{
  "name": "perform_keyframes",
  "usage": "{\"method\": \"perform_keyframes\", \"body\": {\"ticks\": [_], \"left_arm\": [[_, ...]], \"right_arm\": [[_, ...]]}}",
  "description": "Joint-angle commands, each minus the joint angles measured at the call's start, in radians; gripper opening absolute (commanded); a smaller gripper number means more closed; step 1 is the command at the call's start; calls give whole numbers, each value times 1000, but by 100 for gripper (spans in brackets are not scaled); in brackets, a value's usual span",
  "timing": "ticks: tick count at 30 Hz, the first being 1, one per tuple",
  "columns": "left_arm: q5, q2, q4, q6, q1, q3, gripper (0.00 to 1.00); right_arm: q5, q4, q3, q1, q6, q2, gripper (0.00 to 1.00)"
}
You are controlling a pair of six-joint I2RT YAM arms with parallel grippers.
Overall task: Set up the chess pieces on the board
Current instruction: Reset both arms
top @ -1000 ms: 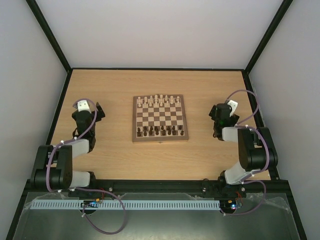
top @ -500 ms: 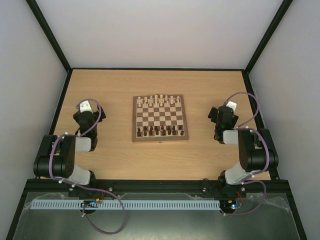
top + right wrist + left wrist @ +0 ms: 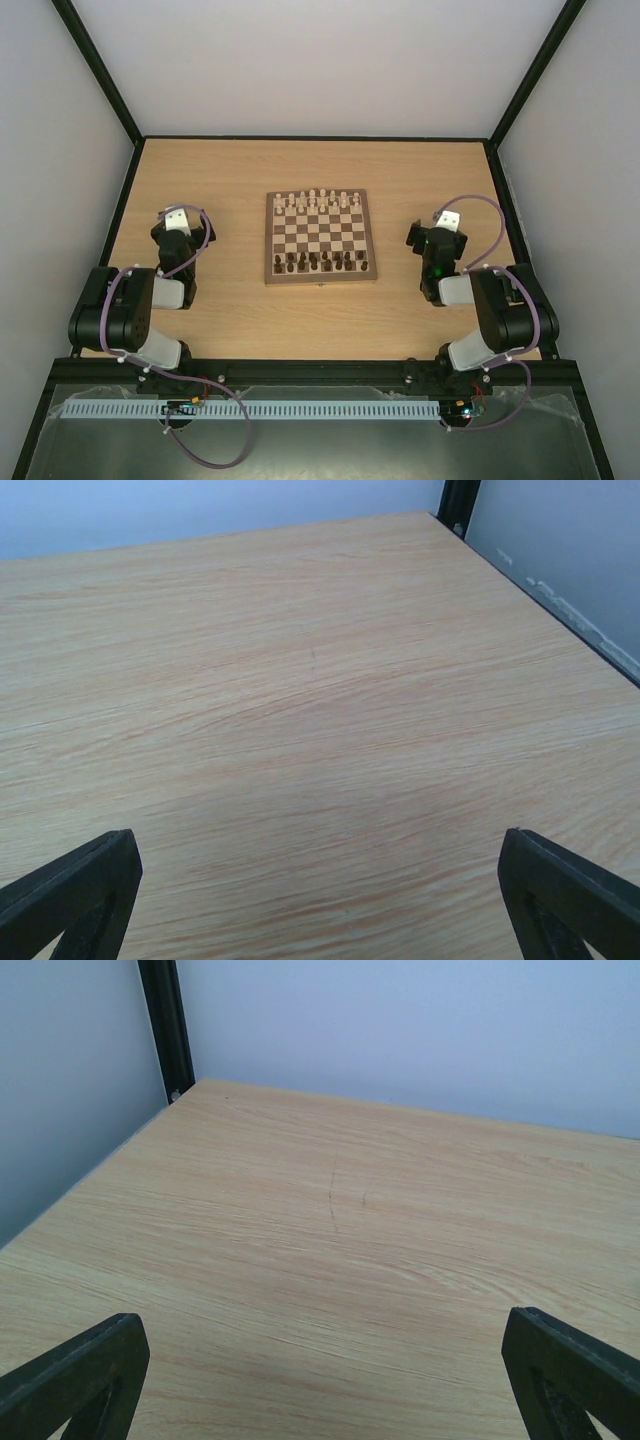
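Observation:
The board (image 3: 321, 237) lies in the middle of the table in the top view. Pale chess pieces (image 3: 318, 199) line its far rows and dark chess pieces (image 3: 322, 263) line its near rows. My left gripper (image 3: 183, 232) rests well to the left of the board, my right gripper (image 3: 432, 243) well to its right. In each wrist view the black fingertips (image 3: 85, 1375) (image 3: 565, 890) stand far apart at the lower corners with only bare wood between them. Both are open and hold nothing. Neither wrist view shows the board.
The wooden table (image 3: 230, 320) is walled by pale panels with black corner posts (image 3: 165, 1020) (image 3: 458, 500). Both arms are folded back near their bases at the near edge (image 3: 320, 362).
The left arm has hardly moved. The right gripper has shifted slightly left and nearer. The pieces and board have not moved.

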Motion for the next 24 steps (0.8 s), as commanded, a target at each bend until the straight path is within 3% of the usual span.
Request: {"method": "perform_keyframes", "body": {"ticks": [1,8,11,14,16,17,18,21,24], "left_arm": [[14,4,75,11,-1,-9,100],[14,4,75,13,-1,-9,99],[13,5,75,12,-1,-9,100],[13,4,75,12,-1,-9,100],[13,4,78,11,-1,-11,100],[13,4,79,13,-1,-10,100],[13,4,80,13,-1,-12,100],[12,5,76,14,-2,-9,100],[11,5,76,13,-3,-9,100]], "right_arm": [[102,194,-93,-5,28,-52,99],[102,278,-156,-13,39,-79,99],[38,439,-246,-13,13,-81,99],[-8,457,-264,-31,20,-76,99],[-21,579,-275,-31,-6,12,99],[-21,578,-267,-29,-3,4,99],[-27,444,-228,-32,17,-35,98],[-43,269,-131,-51,25,-5,99],[-52,270,-126,-65,42,-5,99]]}}
